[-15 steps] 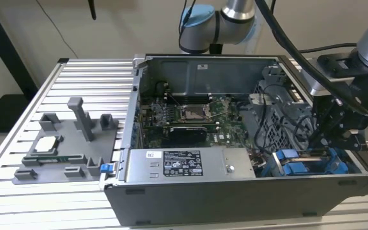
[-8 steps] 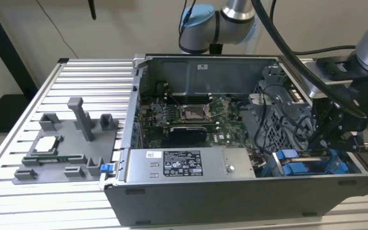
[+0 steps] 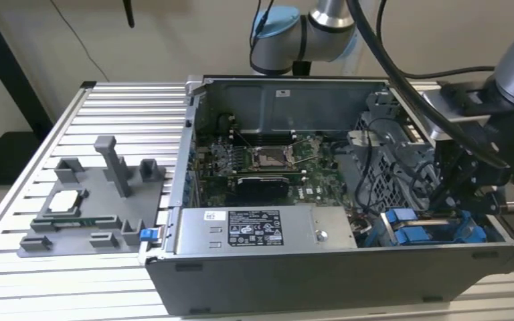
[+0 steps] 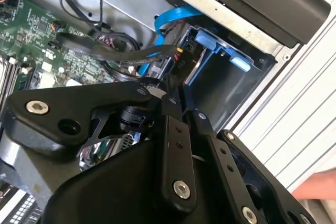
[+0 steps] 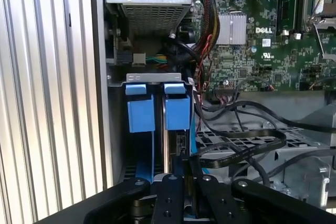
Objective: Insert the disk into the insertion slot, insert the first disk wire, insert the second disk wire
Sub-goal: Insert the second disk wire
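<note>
A: The arm reaches into the open computer case (image 3: 239,281) on the slatted surface (image 3: 25,267), its claw (image 5: 190,167) lowered over the drive cage at the exterior view's right.

B: And the disk?

A: The disk (image 5: 176,145) stands on edge in its blue carrier, already down in the slot (image 5: 157,78) next to a second blue carrier (image 5: 140,109). Seated that way, its connector edge faces up toward the claw.

B: Is the claw holding anything?

A: Its two black fingers (image 4: 177,145) are drawn close together directly above the disk's edge in both wrist views. Whether they pinch a wire end cannot be told; the tips are hidden behind the claw's own body.

B: The wires?

A: Black cables (image 5: 247,145) loop across the cage just beside the claw, and a blue cable (image 4: 173,15) curves near the bay. They appear to lie within reach of the disk's connectors.
</note>
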Controlling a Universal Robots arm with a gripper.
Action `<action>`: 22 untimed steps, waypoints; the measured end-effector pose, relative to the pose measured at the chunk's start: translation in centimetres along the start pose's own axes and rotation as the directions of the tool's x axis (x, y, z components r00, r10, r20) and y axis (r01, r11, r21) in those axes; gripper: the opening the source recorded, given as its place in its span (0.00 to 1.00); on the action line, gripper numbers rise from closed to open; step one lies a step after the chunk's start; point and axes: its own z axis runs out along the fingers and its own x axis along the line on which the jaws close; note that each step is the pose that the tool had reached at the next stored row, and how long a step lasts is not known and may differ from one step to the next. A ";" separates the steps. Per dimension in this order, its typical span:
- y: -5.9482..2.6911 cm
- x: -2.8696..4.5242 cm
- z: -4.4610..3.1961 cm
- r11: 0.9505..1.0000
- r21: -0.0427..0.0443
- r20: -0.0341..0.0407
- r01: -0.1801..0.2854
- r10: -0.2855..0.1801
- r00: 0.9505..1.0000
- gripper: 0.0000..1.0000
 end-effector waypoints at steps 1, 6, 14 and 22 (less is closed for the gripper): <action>0.00 0.00 0.05 1.000 0.000 0.000 0.000 0.000 1.000 0.00; -0.03 0.03 0.27 1.000 0.000 0.000 -0.001 0.001 1.000 0.00; -0.03 0.02 0.51 1.000 0.000 0.000 -0.002 0.002 1.000 0.00; -0.02 -0.04 0.67 1.000 0.000 0.000 -0.002 0.002 1.000 0.00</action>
